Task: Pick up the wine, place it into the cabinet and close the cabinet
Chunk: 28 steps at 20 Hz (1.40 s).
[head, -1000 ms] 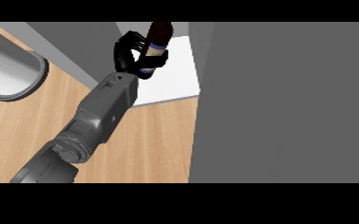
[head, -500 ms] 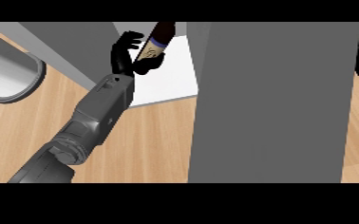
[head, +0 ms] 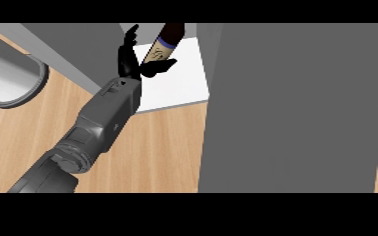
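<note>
Kitchen, wooden counter (head: 162, 150), sink (head: 18, 80), grey cabinet (head: 295, 105)

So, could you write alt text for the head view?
The left robot hand, fingers open, is beside a dark wine bottle with a tan label over the white cabinet shelf. A grey cabinet door fills the right side.

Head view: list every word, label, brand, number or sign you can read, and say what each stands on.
No text here can be read.
wine bottle: it carries a tan label under a blue band; any print on it is too blurred to read.
cabinet door, counter, forearm: no writing shows.
</note>
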Each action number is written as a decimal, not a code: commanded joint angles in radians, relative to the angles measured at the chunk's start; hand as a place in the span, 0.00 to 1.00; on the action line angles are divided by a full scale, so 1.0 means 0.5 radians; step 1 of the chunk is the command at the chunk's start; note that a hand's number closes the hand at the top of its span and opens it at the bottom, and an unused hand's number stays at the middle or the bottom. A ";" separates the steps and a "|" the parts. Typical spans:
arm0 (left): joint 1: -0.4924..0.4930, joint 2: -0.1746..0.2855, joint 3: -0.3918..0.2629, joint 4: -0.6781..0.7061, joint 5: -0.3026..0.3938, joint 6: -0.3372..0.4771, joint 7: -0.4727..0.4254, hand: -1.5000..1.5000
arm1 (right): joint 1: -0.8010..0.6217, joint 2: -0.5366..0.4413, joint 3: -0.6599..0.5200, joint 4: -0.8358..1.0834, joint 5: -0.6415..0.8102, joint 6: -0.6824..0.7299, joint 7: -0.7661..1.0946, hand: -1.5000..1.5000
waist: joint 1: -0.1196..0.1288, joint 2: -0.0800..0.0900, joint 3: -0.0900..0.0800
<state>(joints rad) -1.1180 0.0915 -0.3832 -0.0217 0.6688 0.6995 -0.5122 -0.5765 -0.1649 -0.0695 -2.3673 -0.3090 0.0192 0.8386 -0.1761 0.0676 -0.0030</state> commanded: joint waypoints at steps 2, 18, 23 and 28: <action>0.069 0.140 -0.026 0.041 -0.033 -0.096 -0.051 0.00 | -0.016 -0.003 -0.001 -0.068 -0.005 -0.018 0.021 0.00 | 0.025 0.002 -0.007; 0.023 0.124 0.082 -0.303 0.054 -1.083 -0.386 0.00 | 0.010 -0.033 -0.051 -0.083 0.018 -0.083 0.075 0.00 | 0.206 -0.088 -0.002; 0.031 0.042 0.154 -0.396 0.103 -1.274 -0.403 0.00 | 0.009 -0.075 -0.084 -0.100 0.040 -0.158 0.163 0.00 | 0.299 -0.130 0.004; 0.041 -0.068 0.126 -0.556 0.044 -1.237 -0.292 0.00 | -0.083 -0.116 -0.063 -0.062 0.085 -0.243 0.233 0.00 | 0.350 -0.146 0.005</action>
<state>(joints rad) -1.1082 0.0193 -0.3124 -0.2386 0.7137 0.1128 -0.6816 -0.5926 -0.2047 -0.0842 -2.3769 -0.2819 -0.0685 0.9139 -0.0351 0.0107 -0.0050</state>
